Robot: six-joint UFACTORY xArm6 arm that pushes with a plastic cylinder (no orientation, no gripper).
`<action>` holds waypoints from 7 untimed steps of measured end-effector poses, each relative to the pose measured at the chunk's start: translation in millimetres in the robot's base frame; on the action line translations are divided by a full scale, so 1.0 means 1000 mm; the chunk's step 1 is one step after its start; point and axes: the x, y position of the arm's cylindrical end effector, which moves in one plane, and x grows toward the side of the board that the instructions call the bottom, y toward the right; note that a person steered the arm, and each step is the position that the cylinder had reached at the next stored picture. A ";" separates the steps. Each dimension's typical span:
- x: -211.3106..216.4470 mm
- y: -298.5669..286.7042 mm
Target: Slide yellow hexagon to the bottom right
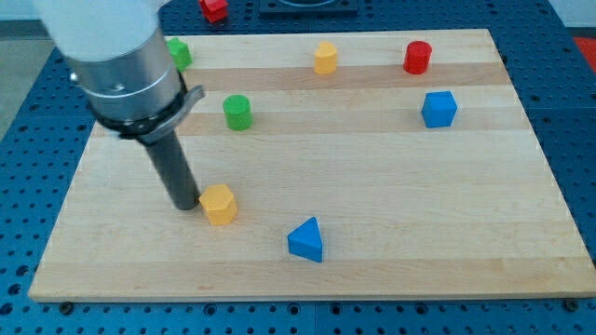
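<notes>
- Pushing is the step I judge to be in hand — my tip (185, 206) sits on the board right against the left face of the yellow hexagon (219, 204), touching it or as good as touching; I can't make out any gap.
- Taking the yellow hexagon as my landmark: it lies in the lower left-centre of the wooden board (391, 270), so the bottom right corner is well off to its right and a little below.
- The rod has no jaws to open or close; it holds nothing and only bears sideways on the block.
- The blue triangular block (306, 240) is near the hexagon, to its right and slightly below — right about on the line toward the goal, as I read it.
- Above the hexagon stands a green cylinder (237, 112); further up and right is a second yellow block (325, 58), its shape unclear to me, which I must not confuse with my target.
- Far to the hexagon's upper right are a blue cube (439, 109) and a red cylinder (418, 58); another green block (178, 52) peeks out behind the arm, and a red block (214, 8) lies off the board.
- Next move, in my judgement: drive right with a slight downward lean, steering the hexagon past the blue triangular block rather than into it.
- The tip should stay centred behind the block, or it may slip off to one side.
</notes>
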 end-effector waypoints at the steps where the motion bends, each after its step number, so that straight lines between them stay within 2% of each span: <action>1: 0.001 0.051; 2: 0.004 0.062; 3: 0.034 0.027; 4: 0.071 0.040; 5: 0.047 0.061; 6: 0.005 0.067; 7: 0.000 0.109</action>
